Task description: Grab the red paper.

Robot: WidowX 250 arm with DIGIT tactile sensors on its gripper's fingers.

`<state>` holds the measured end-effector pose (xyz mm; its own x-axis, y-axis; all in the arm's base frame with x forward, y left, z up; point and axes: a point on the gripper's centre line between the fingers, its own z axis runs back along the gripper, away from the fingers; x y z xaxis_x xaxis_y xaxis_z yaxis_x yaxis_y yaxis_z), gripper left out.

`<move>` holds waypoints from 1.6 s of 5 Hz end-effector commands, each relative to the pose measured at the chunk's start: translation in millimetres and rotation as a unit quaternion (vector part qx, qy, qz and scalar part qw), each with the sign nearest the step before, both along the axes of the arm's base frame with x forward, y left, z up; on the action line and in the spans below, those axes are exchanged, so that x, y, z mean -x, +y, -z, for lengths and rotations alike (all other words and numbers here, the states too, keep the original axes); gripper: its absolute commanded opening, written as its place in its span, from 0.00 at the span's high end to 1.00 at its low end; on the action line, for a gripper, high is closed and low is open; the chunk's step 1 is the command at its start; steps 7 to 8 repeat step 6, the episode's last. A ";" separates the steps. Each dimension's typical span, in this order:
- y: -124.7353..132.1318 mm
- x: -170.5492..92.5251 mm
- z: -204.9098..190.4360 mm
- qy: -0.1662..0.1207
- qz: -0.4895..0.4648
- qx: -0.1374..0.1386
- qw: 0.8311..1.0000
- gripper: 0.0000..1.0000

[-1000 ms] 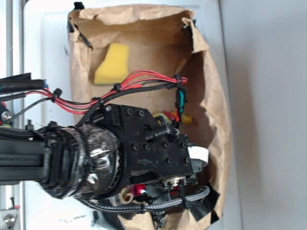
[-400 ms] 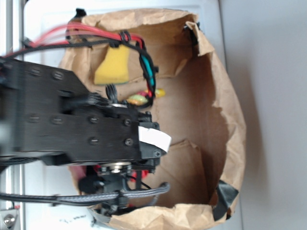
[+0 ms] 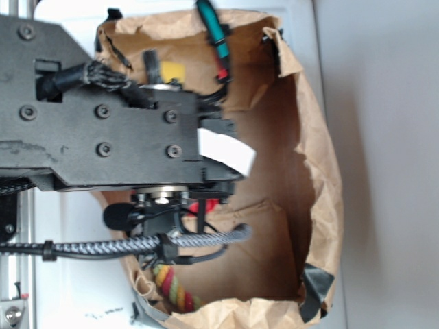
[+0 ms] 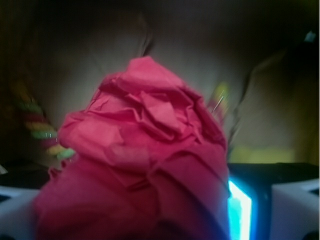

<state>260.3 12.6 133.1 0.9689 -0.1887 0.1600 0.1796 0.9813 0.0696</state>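
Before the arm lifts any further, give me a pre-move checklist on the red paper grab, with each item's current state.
1. Red paper sits between the gripper fingers: ok, it fills the wrist view.
2. Fingers actually clamped on it: most likely, the paper seems to have stopped them closing.
3. Striped rope not caught up with the paper: ok, it lies apart at the bag's edge.
4. Yellow sponge left alone: ok, only a corner shows behind the arm.
5. Brown paper bag walls out of the way: ok, the open side stands wide.
6. Cables free of the bag rim: cannot tell.
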 end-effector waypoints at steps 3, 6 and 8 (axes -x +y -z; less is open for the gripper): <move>16.4 -22.2 -46.8 -0.038 -0.091 0.062 0.993 1.00; 7.9 -45.9 -57.1 -0.023 -0.114 0.063 0.991 1.00; 7.9 -45.9 -57.1 -0.023 -0.114 0.063 0.991 1.00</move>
